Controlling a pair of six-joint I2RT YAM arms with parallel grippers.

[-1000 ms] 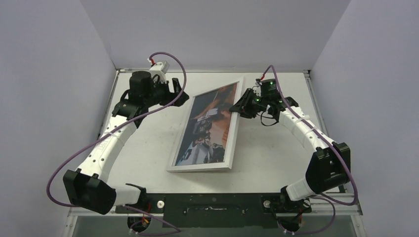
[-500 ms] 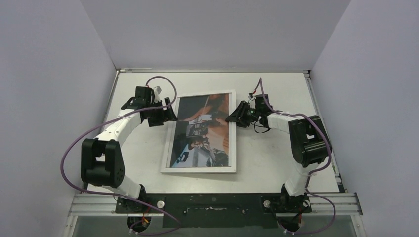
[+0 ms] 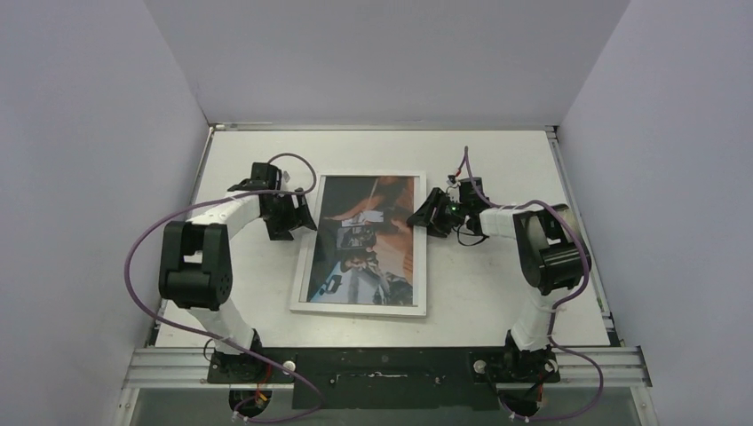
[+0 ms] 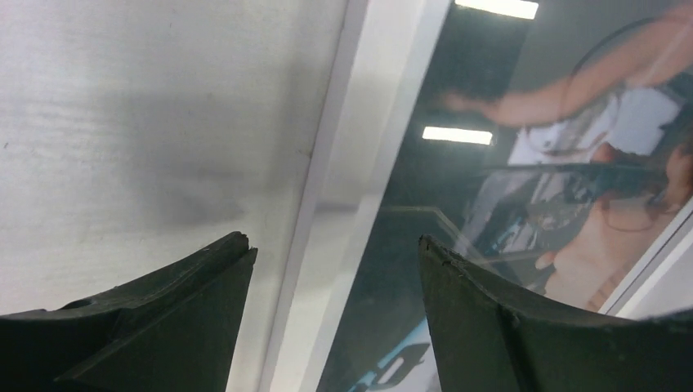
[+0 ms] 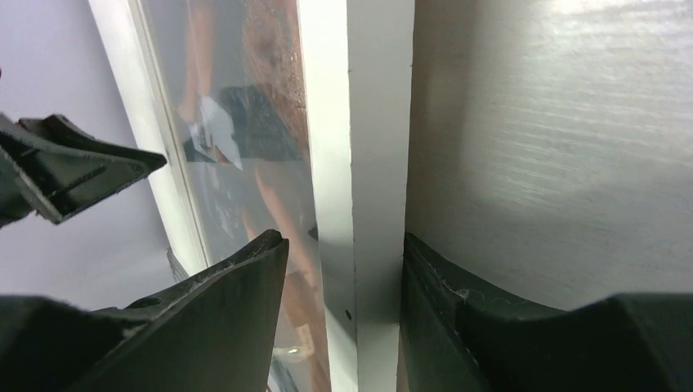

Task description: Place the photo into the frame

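The photo sits in the frame, flat at bench centre. Left claw at 9 o'clock, right claw at 3, both astride its rims, the left closing, the right opening.

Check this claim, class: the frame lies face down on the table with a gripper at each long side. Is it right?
Not quite. The frame lies face up, not face down: the top external view shows the photo in its white front. The rest holds: it lies on the table, the left gripper and right gripper at its long sides.
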